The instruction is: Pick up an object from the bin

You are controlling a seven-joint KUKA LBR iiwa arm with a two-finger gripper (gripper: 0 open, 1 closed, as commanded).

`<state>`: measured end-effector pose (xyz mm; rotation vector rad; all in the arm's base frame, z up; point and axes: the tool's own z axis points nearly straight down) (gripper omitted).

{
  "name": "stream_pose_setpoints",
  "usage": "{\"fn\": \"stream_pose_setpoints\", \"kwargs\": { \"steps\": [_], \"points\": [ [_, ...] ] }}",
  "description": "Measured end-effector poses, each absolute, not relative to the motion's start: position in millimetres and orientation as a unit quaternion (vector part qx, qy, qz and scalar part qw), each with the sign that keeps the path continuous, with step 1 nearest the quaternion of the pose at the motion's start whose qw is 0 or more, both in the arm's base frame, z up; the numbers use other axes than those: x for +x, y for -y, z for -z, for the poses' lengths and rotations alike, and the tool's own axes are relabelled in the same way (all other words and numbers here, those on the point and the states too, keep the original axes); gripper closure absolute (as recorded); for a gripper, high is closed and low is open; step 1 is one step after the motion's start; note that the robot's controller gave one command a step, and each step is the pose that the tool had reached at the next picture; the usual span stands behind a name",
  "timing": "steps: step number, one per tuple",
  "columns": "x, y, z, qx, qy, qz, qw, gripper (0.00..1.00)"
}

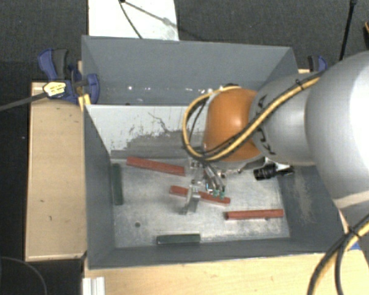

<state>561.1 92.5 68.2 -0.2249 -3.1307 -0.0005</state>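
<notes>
My gripper [194, 203] hangs below the orange wrist cover in the middle of the bin, its fingertip reaching down to the floor. A short red-brown stick [179, 191] lies right beside the fingers, running under them toward the right. A longer red-brown stick [155, 165] lies a little up and left of the gripper. Another red-brown stick [254, 214] lies flat to the lower right.
A dark green bar [116, 184] stands along the bin's left wall. A second dark green bar [178, 239] lies by the front wall. The arm and orange cover hang over the bin's right half.
</notes>
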Motion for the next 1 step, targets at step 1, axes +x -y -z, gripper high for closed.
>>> {"fn": "stream_pose_setpoints", "kwargs": {
  "steps": [1],
  "points": [
    [565.6, -91.7, -74.1, -0.075, 0.997, 0.001, -0.005, 1.0]
  ]
}}
